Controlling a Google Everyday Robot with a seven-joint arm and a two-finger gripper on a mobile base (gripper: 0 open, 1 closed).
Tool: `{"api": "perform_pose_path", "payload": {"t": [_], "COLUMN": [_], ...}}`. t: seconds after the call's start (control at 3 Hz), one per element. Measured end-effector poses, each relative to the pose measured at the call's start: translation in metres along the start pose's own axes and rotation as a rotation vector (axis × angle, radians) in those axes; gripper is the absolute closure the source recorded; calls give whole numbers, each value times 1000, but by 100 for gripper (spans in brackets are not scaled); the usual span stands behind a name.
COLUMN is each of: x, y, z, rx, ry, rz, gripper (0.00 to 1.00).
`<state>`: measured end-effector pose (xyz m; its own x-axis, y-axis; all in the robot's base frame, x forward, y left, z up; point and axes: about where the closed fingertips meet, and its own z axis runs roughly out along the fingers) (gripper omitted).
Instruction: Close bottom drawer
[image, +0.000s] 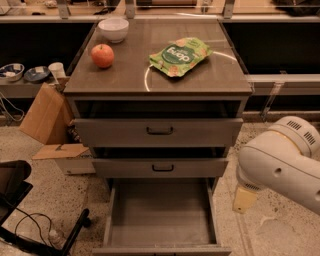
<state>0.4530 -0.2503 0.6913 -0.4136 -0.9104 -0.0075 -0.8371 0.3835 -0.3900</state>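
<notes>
At the foot of the grey cabinet (235, 107), the bottom drawer (160, 212) is standing pulled far out towards the camera, its long tray lying bare and its front sitting at the lower edge of the view. Nothing of the closing is looking done yet: the whole push inward is remaining. The top drawer (120, 132) and the middle drawer (200, 168) above it are each showing a dark gap over their fronts, so they seem to be sitting slightly out too.

To the right of the cabinet, the robot's arm (280, 160) is reaching in from the right edge, its big white joint hanging level with the middle drawer and apart from it. Under that joint the gripper (245, 200) is pointing down towards the floor, near the open tray's right wall and not touching it. Whether it is open or closed I cannot tell; it is holding nothing that I can see. By my reading, it is needing to get round to the drawer's front before any push can begin.

On the cabinet's surface (130, 75), a green bag (180, 56), an apple (102, 55) and a white bowl (113, 29) are resting.
</notes>
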Motion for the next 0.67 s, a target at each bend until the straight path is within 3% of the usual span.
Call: {"api": "perform_pose_path", "payload": {"t": [0.33,0.67], "x": [15,36], "y": [55,133], "z": [72,151], "rx": [-88,-193], "ry": [27,59], "rz": [-9,-38], "gripper": [0,0]}}
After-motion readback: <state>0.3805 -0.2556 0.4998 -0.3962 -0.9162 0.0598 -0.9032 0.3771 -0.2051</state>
